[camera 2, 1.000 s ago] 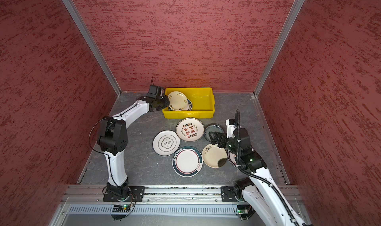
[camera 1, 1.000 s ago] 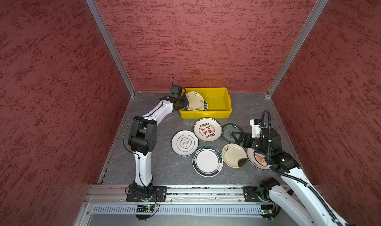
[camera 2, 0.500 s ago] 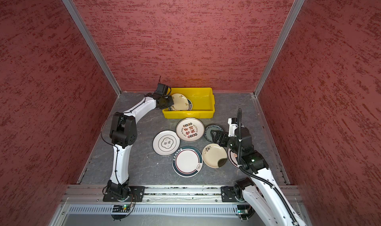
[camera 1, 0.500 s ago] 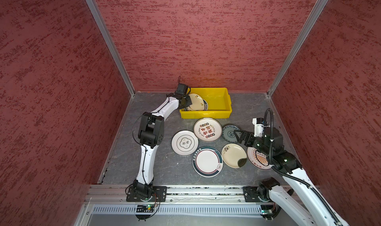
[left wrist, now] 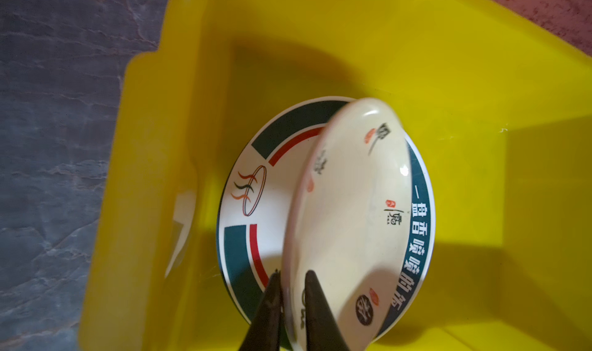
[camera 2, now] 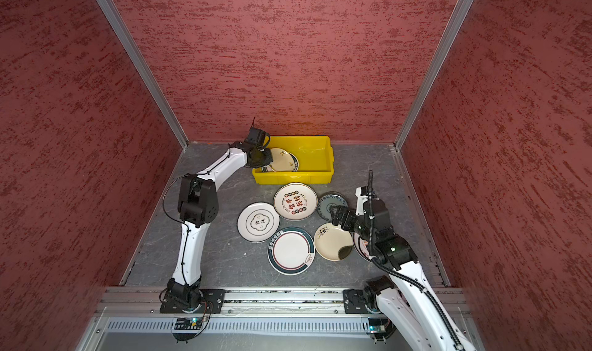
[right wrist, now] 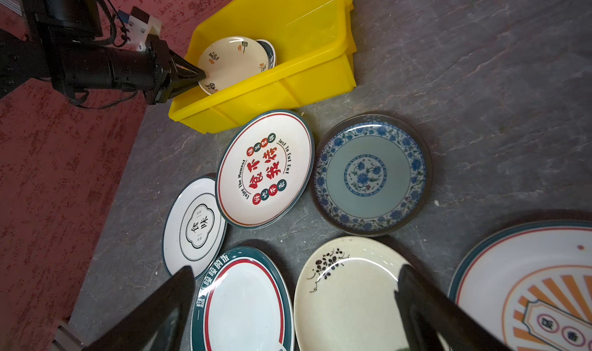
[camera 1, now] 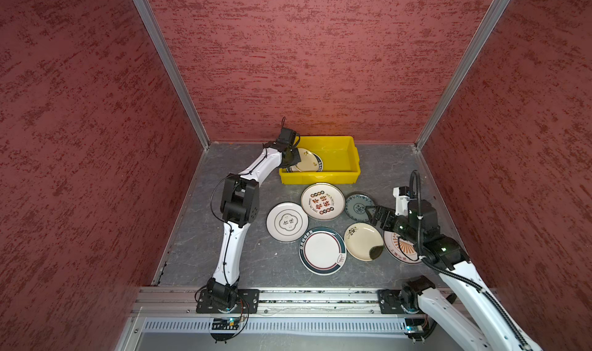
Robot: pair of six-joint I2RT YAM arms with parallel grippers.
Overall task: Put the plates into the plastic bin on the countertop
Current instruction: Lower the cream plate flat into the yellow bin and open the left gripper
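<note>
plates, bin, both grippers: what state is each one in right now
bin: upright, holding two plates
teal-rimmed plate: flat on the bin floor
cream plate: tilted, leaning on the teal-rimmed plate
left gripper: straddling the cream plate's rim; gripping or releasing, cannot tell
right gripper: open, empty, above the loose plates
six loose plates: lying on the countertop, outside the bin

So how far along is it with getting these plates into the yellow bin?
Done: one teal-rimmed plate lies in the yellow bin. In hand: the left gripper straddles the rim of a cream plate, tilted over the first. To go: six plates on the countertop; the open right gripper hovers above them.
</note>
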